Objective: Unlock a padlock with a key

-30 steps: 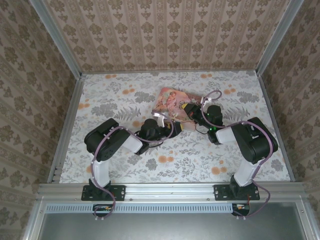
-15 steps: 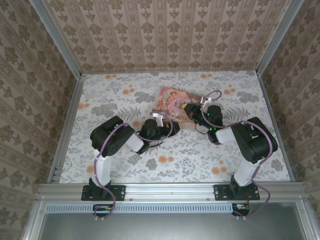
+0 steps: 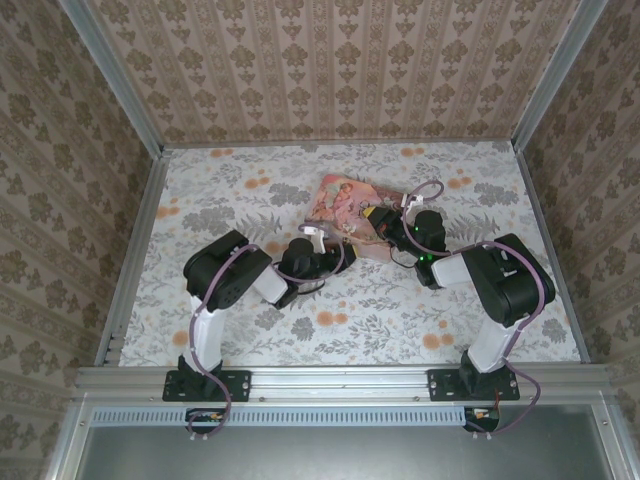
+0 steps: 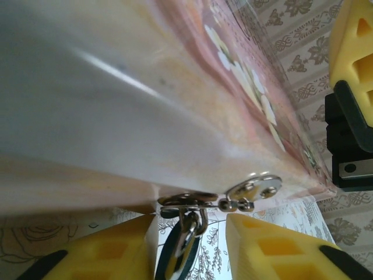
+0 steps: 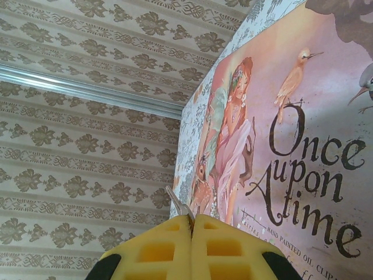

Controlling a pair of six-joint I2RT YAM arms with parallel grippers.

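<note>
Tiny dark bluish padlock hangs fr silver hasp on pink illustrated rectangular tin, btwn left gripper yellow fingers; jaws partly apart, gap on one side. Thin silvery key pinched in right gripper, pads pressed together. Vs 1 s ago: left elbow swung nearer tin, right arm same.

The pink tin blocked the table's centre, with the left gripper crowding it at 7 o'clock and the right gripper at 4. Bare table lay open from 9 to 12 o'clock, up to the walls.
</note>
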